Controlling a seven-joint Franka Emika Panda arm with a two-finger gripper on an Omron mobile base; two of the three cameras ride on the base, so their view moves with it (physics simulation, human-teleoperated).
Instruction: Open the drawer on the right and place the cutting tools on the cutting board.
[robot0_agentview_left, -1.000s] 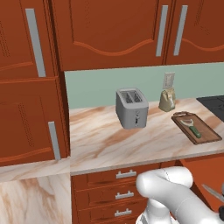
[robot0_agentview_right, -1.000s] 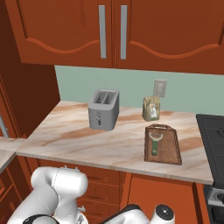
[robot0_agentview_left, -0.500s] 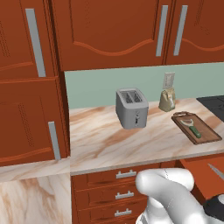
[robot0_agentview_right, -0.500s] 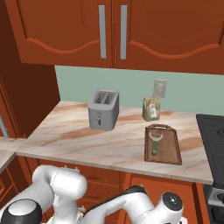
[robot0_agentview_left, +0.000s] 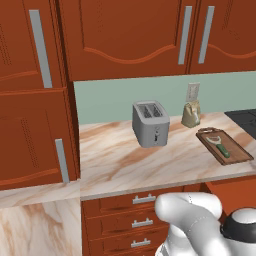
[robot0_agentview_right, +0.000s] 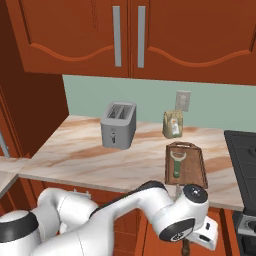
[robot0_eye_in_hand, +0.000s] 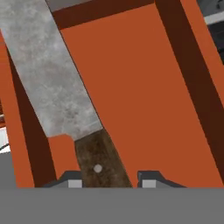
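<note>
Flat even rendered light, no glare; soft shadow beside toaster (robot0_agentview_left: 150, 123); base views slightly soft, hand view sharp.

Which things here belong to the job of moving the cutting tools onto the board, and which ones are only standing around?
Part of the job:
knife, lifted above the open drawer, its handle between the gripper tips
peeler, already on the cutting board

Just standing about:
toaster
small bag by the wall
stove

The white arm (robot0_agentview_right: 150, 210) bends low, its fingers (robot0_eye_in_hand: 148, 179) spaced slightly apart and pointing down
</note>
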